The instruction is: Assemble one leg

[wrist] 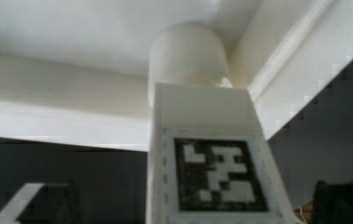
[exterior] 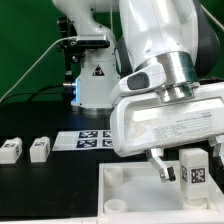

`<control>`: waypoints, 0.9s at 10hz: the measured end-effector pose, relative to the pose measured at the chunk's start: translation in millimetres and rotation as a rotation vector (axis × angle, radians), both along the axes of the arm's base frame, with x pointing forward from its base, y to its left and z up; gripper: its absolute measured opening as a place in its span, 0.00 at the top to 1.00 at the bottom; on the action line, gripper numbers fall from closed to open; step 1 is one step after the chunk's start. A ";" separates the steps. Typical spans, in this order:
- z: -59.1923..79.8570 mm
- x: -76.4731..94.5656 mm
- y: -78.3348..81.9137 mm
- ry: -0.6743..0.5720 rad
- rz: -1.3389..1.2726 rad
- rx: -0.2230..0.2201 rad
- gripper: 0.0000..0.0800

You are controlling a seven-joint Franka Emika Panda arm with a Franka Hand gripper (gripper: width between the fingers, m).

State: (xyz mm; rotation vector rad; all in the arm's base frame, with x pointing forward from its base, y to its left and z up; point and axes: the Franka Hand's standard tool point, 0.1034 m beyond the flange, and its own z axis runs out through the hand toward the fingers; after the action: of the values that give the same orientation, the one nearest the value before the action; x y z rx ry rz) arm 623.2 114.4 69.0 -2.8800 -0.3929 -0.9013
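Observation:
A leg, a small white block with a black-and-white tag, stands upright on the right part of the large white panel. My gripper straddles it. One finger is on the exterior view's left of the leg, apart from it. In the wrist view the leg fills the middle, its rounded end towards the panel. The gripper is open, with dark gaps between the leg and each finger. Two more legs lie on the table at the exterior view's left.
The marker board lies on the dark table behind the panel. The robot's base stands at the back. A round socket shows in the panel's near corner.

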 end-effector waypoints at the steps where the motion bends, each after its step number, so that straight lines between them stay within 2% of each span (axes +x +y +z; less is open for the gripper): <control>1: 0.0 0.0 0.0 0.000 0.000 0.000 0.19; 4: 0.7 0.4 -1.6 -0.001 -0.002 0.000 0.19; 5: 5.5 -1.4 -7.7 0.015 -0.010 -0.003 0.19; 7: 28.5 -5.6 -8.4 0.052 -0.028 0.001 0.19; 8: 31.8 -8.2 -4.6 0.127 -0.034 0.008 0.19; 9: 34.6 -4.8 -6.6 0.132 -0.039 0.010 0.19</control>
State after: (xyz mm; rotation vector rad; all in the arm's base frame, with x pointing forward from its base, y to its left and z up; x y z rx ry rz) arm 618.4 107.8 103.6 -2.9267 -0.3206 -0.7112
